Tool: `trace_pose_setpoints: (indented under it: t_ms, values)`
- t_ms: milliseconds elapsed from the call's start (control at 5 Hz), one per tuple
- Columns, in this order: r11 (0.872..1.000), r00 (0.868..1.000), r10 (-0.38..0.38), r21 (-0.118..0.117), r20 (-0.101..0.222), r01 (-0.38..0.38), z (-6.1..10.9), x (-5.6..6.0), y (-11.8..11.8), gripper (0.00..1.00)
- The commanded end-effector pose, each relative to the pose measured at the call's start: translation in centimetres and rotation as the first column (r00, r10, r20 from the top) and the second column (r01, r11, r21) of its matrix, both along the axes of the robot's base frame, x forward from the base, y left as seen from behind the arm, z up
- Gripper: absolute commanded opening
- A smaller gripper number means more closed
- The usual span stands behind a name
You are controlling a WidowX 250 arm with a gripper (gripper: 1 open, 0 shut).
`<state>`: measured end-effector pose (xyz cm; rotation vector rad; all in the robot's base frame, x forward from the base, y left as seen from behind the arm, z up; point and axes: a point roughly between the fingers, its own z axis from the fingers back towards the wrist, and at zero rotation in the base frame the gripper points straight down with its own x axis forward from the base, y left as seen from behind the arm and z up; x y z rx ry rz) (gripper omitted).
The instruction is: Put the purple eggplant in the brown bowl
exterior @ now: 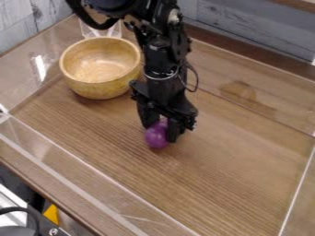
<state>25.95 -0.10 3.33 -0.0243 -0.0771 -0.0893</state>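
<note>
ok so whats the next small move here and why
Probably lift straight up. The end effector points down with its fingers closed around the purple eggplant, which looks to be resting on the table. The brown bowl sits empty up-left, so the eggplant needs height to clear its rim.

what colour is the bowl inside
Light tan wood with visible grain, bowl, in the camera view.
</note>
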Motion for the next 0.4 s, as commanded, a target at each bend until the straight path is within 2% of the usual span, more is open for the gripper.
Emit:
trace_pose_setpoints:
  t_ms: [0,200]
  values:
    - [1.0,1.0,-0.009,-0.009,0.03,0.01,1.23,0.3,-0.26,0.0]
    - [1.0,1.0,-0.007,-0.016,0.026,0.008,1.69,0.26,-0.11,0.0]
